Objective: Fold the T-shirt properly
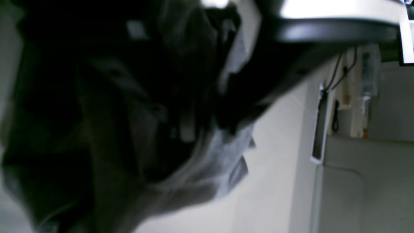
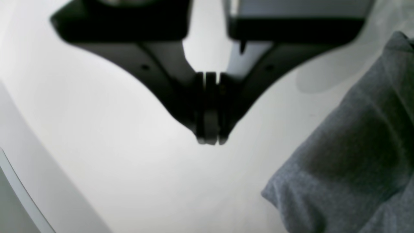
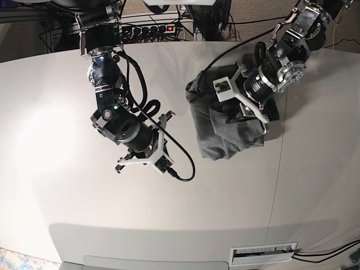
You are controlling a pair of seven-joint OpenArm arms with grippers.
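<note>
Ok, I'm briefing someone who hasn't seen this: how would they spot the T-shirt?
Look at the white table, far-right part, under the left gripper. The T-shirt is the crumpled heather-grey heap there, the only cloth among black arms and cables.

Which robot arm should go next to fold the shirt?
Probably the left. The left gripper is already down on the rumpled heather-grey cotton T-shirt, cloth bunched around its fingers. The right gripper is shut, holding nothing, above the bare white table beside the shirt.
</note>
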